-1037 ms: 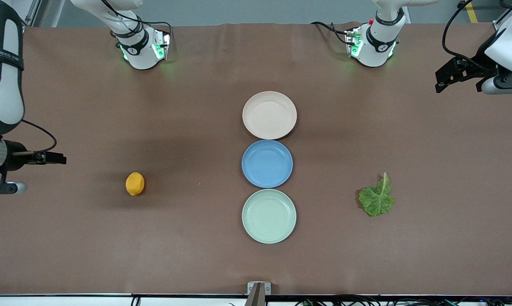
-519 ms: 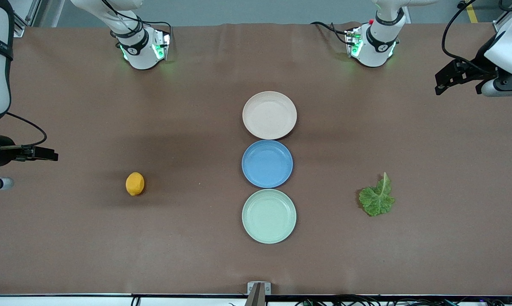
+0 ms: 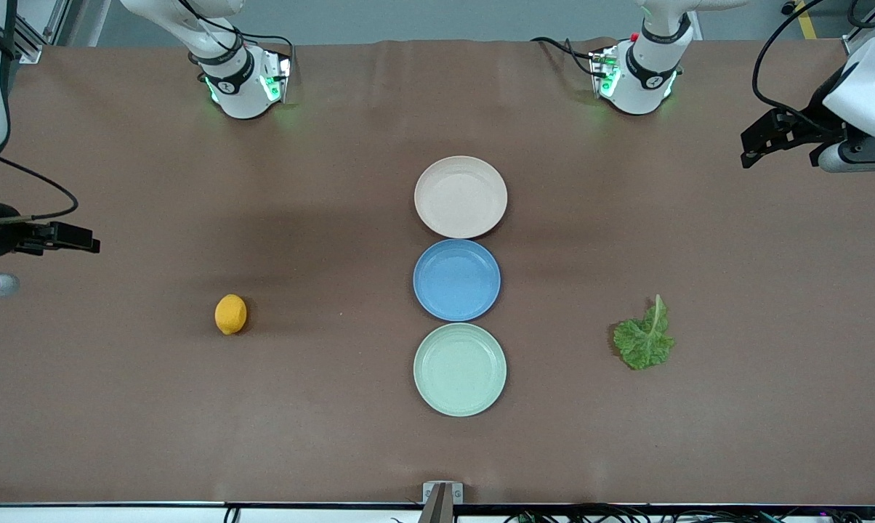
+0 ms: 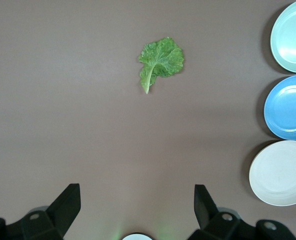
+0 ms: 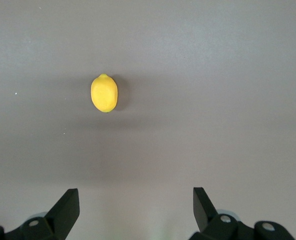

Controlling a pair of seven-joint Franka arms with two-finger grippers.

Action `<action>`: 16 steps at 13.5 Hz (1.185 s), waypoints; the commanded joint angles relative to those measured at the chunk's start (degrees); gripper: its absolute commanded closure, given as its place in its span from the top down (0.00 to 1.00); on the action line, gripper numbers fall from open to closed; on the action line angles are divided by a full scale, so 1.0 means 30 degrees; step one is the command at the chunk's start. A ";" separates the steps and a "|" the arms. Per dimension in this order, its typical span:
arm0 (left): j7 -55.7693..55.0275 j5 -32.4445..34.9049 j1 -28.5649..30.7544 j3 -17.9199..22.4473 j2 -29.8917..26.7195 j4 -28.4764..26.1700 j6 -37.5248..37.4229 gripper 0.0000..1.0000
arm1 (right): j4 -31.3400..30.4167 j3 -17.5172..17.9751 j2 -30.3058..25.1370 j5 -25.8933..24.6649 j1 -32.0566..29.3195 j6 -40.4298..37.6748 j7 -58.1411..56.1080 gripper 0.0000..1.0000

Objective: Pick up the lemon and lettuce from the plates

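Note:
The lemon (image 3: 230,314) lies on the bare table toward the right arm's end, also in the right wrist view (image 5: 104,93). The lettuce (image 3: 644,336) lies on the bare table toward the left arm's end, also in the left wrist view (image 4: 159,60). The beige-pink plate (image 3: 460,196) and the mint green plate (image 3: 459,369) are both empty. My right gripper (image 3: 81,238) is open and empty, high at the right arm's end of the table. My left gripper (image 3: 757,142) is open and empty, high at the left arm's end.
A blue plate (image 3: 456,280) sits empty between the two other plates, the three in a row at the table's middle. The plates also show at the edge of the left wrist view (image 4: 288,107). The arm bases (image 3: 245,83) stand farthest from the front camera.
My right gripper has drawn back and up, away from the lemon. The lemon, lettuce and plates have not moved.

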 commanded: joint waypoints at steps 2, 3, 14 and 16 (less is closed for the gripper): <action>0.0037 -0.0009 0.0021 -0.0145 0.0084 -0.0007 0.0196 1.00 | -0.4150 0.0097 -0.3148 -0.0058 0.0007 0.1692 -0.0062 1.00; 0.0037 -0.0009 0.0021 -0.0145 0.0084 -0.0007 0.0196 1.00 | -0.4475 0.0126 -0.3501 -0.0436 0.0037 0.1839 -0.0062 1.00; 0.0183 -0.0009 -0.0037 -0.0145 0.0113 -0.0007 0.0195 1.00 | -0.7085 0.0595 -0.6902 -0.0821 -0.0256 0.2221 -0.0033 1.00; 0.0183 -0.0009 -0.0066 -0.0145 0.0143 -0.0007 0.0196 1.00 | -0.7056 0.0683 -0.6903 -0.0821 -0.0227 0.2367 -0.0033 1.00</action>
